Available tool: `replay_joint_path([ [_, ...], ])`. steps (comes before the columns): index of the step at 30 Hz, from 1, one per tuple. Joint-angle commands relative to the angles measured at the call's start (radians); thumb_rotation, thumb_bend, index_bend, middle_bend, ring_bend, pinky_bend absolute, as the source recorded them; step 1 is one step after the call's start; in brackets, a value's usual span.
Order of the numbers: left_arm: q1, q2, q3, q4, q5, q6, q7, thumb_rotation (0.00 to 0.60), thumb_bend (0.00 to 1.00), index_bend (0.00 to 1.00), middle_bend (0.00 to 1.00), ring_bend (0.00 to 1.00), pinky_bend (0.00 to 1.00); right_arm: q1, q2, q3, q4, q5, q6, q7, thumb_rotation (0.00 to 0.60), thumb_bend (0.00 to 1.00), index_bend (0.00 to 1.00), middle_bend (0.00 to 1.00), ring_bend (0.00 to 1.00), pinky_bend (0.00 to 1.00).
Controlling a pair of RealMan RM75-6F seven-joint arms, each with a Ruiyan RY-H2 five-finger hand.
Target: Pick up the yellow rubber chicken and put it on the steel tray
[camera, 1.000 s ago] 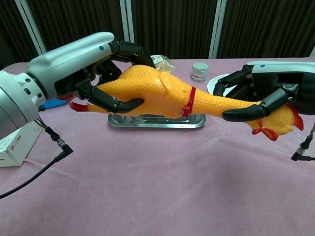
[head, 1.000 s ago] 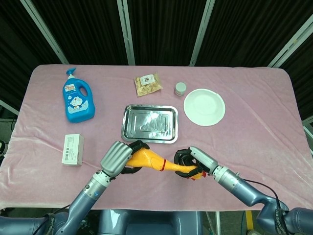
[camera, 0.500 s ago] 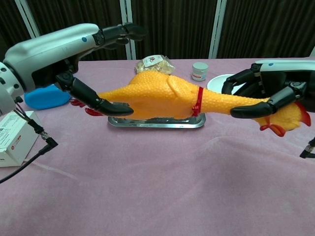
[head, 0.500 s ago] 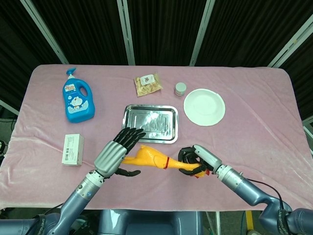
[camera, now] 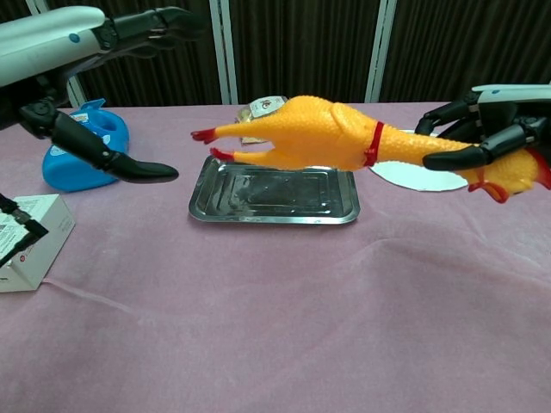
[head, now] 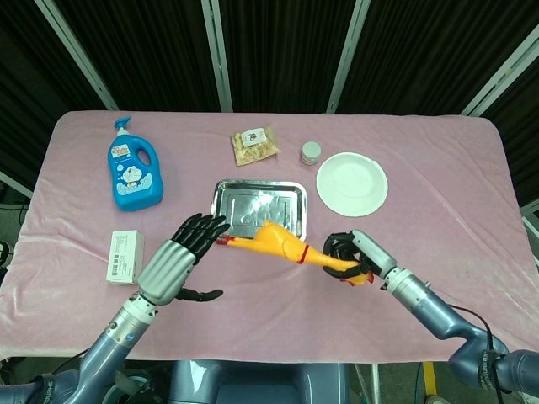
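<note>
Right of centre, gripped only at the head by the right hand [head: 349, 257], with the left hand [head: 173, 263] spread empty, chicken [head: 274, 245] liable to droop and miss the tray [head: 221, 195].

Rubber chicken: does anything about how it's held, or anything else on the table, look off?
The rubber chicken hangs level above the steel tray, gripped only at its head end by the right hand. The left hand is open, apart. Nothing spilled or damaged.

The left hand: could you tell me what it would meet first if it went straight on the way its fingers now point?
Probably the rubber chicken's red feet. In the head view the left hand is open, fingers aimed toward them, with the steel tray behind. The chest view suggests the hand sits higher, so it might pass over.
</note>
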State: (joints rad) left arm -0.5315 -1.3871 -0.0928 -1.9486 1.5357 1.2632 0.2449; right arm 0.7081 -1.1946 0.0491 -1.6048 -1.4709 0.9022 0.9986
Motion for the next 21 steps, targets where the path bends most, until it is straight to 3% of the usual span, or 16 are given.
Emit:
replay_joint_path([
  [1, 0.027, 0.035, 0.025, -0.007, 0.028, 0.027, -0.023, 0.6, 0.01, 0.0, 0.02, 0.0, 0.02, 0.013, -0.01, 0.034, 0.044, 0.048, -0.032, 0.017, 0.6, 0.63, 0.96, 0.77, 0.79, 0.93],
  [10, 0.093, 0.099, 0.086, 0.013, 0.082, 0.087, -0.066, 0.6, 0.01, 0.0, 0.03, 0.0, 0.02, 0.075, -0.074, 0.099, 0.146, 0.124, -0.139, 0.025, 0.6, 0.63, 0.96, 0.77, 0.79, 0.93],
  [21, 0.153, 0.147, 0.101, 0.041, 0.09, 0.154, -0.137, 0.6, 0.01, 0.0, 0.03, 0.0, 0.02, 0.191, -0.244, 0.158, 0.31, 0.204, -0.3, -0.037, 0.6, 0.63, 0.96, 0.77, 0.79, 0.93],
])
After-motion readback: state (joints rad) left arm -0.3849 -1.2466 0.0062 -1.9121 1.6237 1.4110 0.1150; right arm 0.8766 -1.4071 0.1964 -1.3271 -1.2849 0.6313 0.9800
